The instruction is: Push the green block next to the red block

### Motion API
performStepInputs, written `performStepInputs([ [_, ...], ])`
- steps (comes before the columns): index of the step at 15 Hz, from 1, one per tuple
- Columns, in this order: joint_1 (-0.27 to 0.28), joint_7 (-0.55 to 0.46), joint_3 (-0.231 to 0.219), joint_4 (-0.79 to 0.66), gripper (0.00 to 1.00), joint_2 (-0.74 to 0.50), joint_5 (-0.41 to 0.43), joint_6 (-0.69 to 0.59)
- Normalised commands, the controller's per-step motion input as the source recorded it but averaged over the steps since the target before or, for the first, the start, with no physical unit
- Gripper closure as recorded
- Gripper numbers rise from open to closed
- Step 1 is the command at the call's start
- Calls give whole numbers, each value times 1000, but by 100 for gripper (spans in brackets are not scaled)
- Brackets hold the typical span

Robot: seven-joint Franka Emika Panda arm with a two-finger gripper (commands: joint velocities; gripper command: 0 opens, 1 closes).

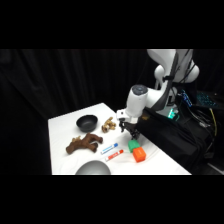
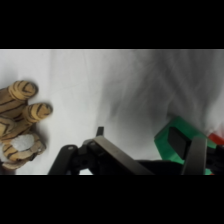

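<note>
Now we have the white arm's black jaws (image 1: 133, 134) low over the white counter (image 1: 65, 127), right at the small bright green cube (image 1: 133, 145), which already sits touching the small orange-red cube (image 1: 139, 156). How far the jaws stand open, we cannot tell; one finger (image 2: 195, 155) lies across the green cube in the wrist view. By our read the push is nearly done; next calls for a gentle nudge at most, then backing off without dragging either cube.
</note>
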Motion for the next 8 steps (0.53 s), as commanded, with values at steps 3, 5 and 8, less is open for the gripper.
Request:
performStepInputs([
  [3,-415,-116,281,125,0,-666,-16,-746],
  [5,-410,-154,380,156,0,-607,68,-719],
  [8,-332,-181,358,198,0,-461,123,-610],
])
